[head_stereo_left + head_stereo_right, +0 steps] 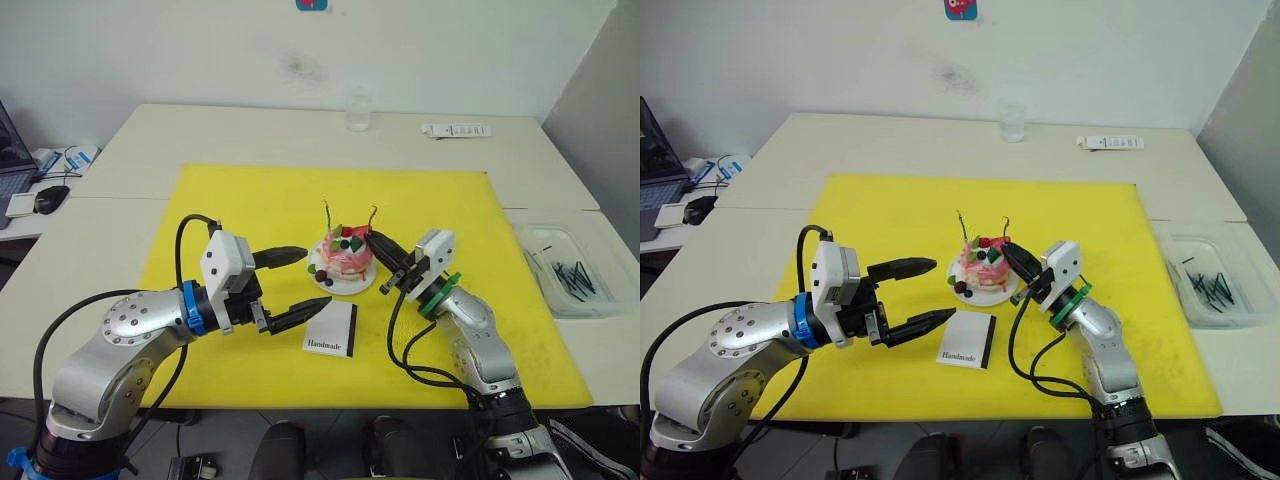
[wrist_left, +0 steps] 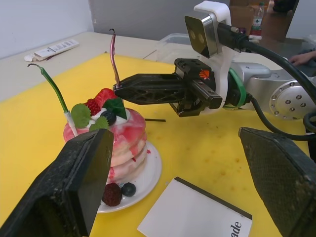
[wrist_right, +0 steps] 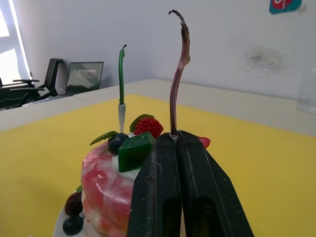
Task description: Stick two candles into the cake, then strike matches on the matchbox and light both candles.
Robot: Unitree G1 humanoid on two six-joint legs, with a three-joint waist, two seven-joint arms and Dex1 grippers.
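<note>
The cake [image 1: 343, 258] sits on its small white plate near the middle of the yellow mat [image 1: 250, 200], and both candles [image 3: 177, 74] stand upright in its top, a green one and a purple one, neither showing a flame. The right gripper [image 1: 381, 247] has its fingers closed together at the foot of the purple candle, apparently pinching it; whether it is seating it or about to let go cannot be told. The left gripper [image 1: 300, 282] hovers with jaws wide apart and empty, just left of the cake. So the planting step looks all but done, while striking and lighting remain. The matchbox [image 1: 333, 330] lies flat on the mat just near of the cake, untouched, and one match [image 2: 155, 120] seems to lie on the mat beyond the plate. Dark sticks rest in a clear tray [image 1: 565, 265] at the right. The mat covers a pale table [image 1: 250, 135] with a glass [image 1: 358, 110] at its far edge, before a white wall [image 1: 200, 50].
</note>
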